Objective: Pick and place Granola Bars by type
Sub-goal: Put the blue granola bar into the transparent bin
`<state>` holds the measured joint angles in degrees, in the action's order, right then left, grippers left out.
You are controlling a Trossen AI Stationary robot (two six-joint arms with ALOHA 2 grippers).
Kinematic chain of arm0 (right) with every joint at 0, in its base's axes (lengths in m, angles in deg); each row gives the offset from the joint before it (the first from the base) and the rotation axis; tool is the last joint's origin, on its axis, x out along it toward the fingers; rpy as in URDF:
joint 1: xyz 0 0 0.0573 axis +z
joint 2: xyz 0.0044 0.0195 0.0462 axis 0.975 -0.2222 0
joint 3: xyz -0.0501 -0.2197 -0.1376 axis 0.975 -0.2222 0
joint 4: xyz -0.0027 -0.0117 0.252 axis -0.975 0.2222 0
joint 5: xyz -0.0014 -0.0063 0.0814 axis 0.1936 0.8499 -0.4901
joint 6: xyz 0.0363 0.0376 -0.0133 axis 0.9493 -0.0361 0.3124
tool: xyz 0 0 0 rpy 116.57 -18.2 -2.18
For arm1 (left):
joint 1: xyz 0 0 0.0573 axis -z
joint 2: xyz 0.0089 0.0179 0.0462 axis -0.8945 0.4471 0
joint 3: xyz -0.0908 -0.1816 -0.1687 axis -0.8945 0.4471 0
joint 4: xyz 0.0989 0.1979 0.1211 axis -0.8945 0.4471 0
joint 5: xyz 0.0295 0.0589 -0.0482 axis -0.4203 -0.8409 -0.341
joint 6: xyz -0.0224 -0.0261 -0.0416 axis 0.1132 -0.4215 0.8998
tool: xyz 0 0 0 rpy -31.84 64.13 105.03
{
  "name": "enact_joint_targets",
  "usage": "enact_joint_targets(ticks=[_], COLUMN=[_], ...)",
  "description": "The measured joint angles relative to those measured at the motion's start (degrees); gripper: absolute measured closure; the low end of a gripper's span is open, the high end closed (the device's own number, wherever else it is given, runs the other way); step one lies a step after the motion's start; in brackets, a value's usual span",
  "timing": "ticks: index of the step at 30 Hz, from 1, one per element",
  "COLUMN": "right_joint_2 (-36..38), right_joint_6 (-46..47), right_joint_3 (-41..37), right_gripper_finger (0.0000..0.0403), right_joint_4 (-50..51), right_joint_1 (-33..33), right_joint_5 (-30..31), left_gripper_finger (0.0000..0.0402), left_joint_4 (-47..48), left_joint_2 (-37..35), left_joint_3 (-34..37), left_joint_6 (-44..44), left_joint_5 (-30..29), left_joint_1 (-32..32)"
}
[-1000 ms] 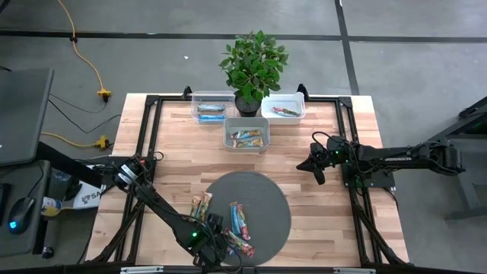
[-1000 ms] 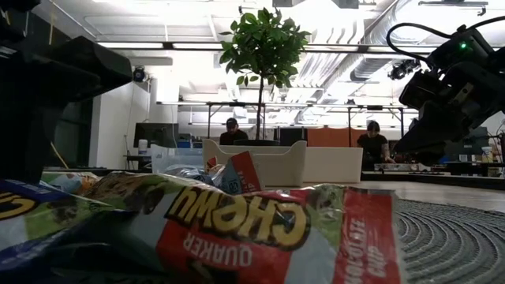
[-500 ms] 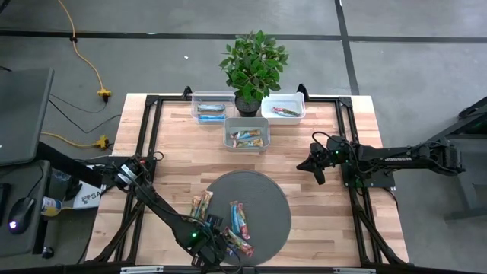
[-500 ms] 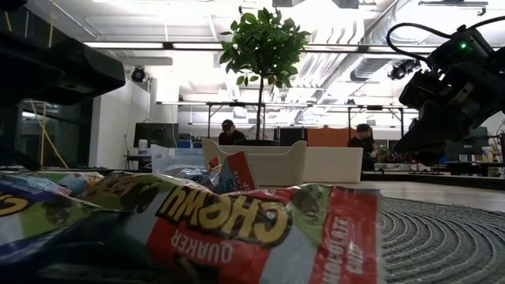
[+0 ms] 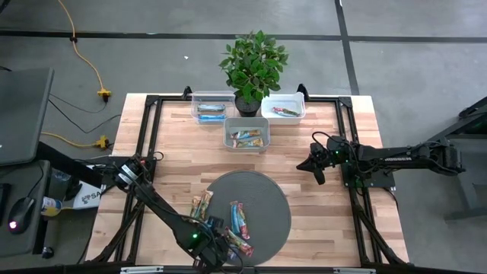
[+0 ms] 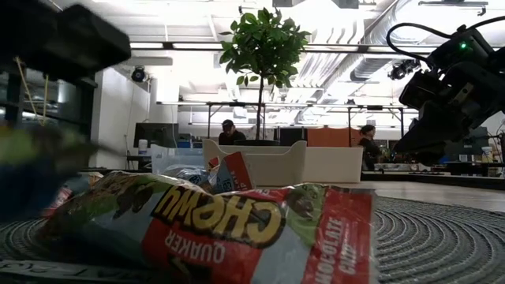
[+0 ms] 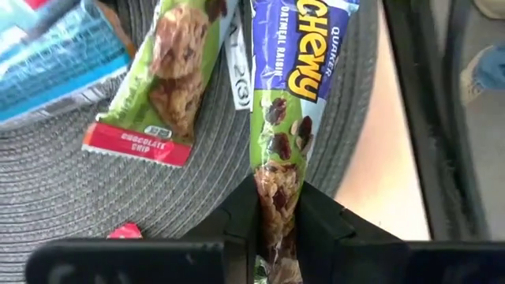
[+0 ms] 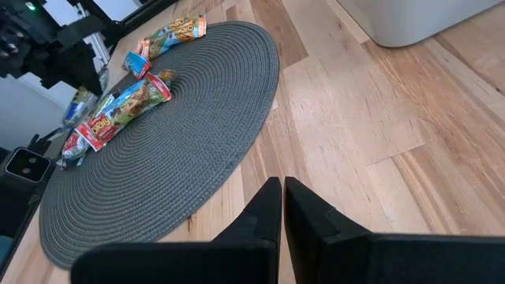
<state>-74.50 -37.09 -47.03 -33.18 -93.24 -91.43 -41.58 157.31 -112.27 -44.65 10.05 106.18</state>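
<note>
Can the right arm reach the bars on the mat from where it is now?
Probably yes: the right gripper, shut, hangs over bare table beside the mat, with nothing between it and the bars.

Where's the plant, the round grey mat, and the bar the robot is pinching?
plant (image 5: 253,61), high view, leaves.
round grey mat (image 5: 266,199), high view, bare part.
oatmeal raisin bar (image 7: 282,118), left wrist view, wrapper middle.

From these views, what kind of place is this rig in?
Likely an open robotics lab or workshop: bare concrete floor with a yellow extension cord around the wooden table, and in the low view exposed ceiling ducts and people at workbenches behind.
</note>
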Motion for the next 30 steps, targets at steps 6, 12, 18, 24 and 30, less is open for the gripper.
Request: enact_joint_targets(ticks=[6,12,18,24,30], right_joint_2=[0.0,0.0,0.0,0.0,0.0], right_joint_6=[0.0,0.0,0.0,0.0,0.0], right_joint_3=[0.0,0.0,0.0,0.0,0.0], right_gripper_finger=[0.0403,0.0403,0.0403,0.0403,0.0403], right_joint_4=[0.0,0.0,0.0,0.0,0.0], right_joint_1=[0.0,0.0,0.0,0.0,0.0], right_joint_5=[0.0,0.0,0.0,0.0,0.0], left_gripper_finger=[0.0346,0.0346,0.0346,0.0346,0.0346], left_joint_4=[3.0,3.4,2.8,2.7,2.6], left_joint_2=[0.0,0.0,0.0,0.0,0.0], left_joint_3=[-4.6,-9.4,-13.9,-20.3,-29.5], left_joint_6=[0.0,-1.6,-2.0,-3.2,-7.1], left_joint_5=[0.0,-0.2,-2.1,-7.4,-13.4], left_joint_1=[0.0,0.0,0.0,0.0,-1.1])
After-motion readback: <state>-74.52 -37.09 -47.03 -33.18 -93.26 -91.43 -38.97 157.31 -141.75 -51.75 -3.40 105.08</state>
